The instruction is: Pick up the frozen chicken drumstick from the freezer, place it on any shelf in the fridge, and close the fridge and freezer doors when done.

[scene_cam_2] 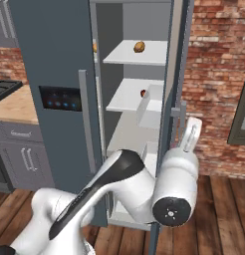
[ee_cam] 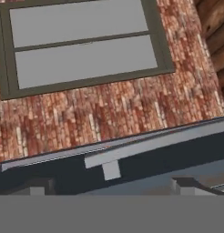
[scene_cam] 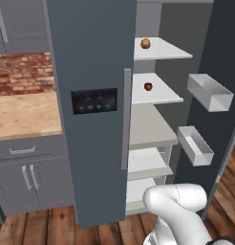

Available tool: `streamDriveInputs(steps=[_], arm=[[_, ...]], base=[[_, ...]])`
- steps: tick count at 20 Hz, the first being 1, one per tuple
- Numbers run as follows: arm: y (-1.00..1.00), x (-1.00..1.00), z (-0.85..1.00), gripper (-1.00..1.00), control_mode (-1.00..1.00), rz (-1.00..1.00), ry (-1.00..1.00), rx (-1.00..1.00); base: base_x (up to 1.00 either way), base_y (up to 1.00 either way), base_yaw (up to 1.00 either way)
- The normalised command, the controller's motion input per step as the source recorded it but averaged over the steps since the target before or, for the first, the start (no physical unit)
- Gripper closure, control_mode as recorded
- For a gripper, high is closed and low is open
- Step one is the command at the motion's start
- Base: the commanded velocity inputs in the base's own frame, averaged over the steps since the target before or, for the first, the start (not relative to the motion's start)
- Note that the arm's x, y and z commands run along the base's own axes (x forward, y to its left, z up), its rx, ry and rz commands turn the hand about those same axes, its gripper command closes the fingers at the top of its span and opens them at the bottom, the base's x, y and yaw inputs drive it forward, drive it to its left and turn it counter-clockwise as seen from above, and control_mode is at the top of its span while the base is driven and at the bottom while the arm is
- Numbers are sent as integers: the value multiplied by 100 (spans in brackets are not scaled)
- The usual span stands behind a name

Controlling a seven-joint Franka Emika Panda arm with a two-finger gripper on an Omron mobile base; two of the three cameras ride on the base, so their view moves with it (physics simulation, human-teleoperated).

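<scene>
1. Where the fingers (ee_cam: 111, 191) sit at the bottom of the hand view, two small dark tips rise close to a long flat grey handle (ee_cam: 155, 145) on a dark slate slab; whether they are spread or closed, or hold anything, I cannot tell.
2. Behind that slab runs a rough red brick wall (ee_cam: 132, 109) with a dark-framed window (ee_cam: 82, 45) of two flat grey panes.
3. From the right base view, the smooth white arm (scene_cam_2: 174, 194) with its dark joint band reaches up to the outer edge of the open fridge door (scene_cam_2: 167, 124), a tall slate-grey slab seen nearly edge-on.
4. Inside the fridge (scene_cam: 153, 119), thin flat pale grey boards are stacked one above another; the chicken drumstick (scene_cam: 145, 43), a small lumpy golden-brown lump, lies on the top shelf (scene_cam: 169, 50).
5. One shelf lower rests a small dark red apple (scene_cam: 148, 86).
6. Two clear box-like bins (scene_cam: 210, 92) jut from the inner face of the open door.
7. Left of the fridge, the freezer door (scene_cam: 93, 110) is slightly ajar, a plain slate slab with a long vertical grey handle and a black panel (scene_cam: 94, 101) dotted with blue lights.
8. Farther left a pale wooden tabletop (scene_cam: 24, 115) tops grey cabinets, and brown wooden planks cover the floor (scene_cam: 43, 229).
</scene>
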Motion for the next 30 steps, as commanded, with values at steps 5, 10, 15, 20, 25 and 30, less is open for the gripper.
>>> streamDriveInputs(steps=[5, 10, 15, 20, 25, 30], arm=[[-54, 76, -48, -100, -100, 11, 0, 9], [-70, 58, -27, -100, -100, 18, 0, 8], [-47, 52, -32, -100, -100, 26, -2, 5], [-7, 57, -43, -100, -100, 30, -1, 0], [10, 47, -33, -100, -100, 30, -5, 0], [16, 37, -11, -100, -100, 29, -5, 0]], base=[[0, 0, 0], [0, 0, 0], [0, 0, 0], [0, 0, 0], [0, 0, 0], [0, 0, 0]])
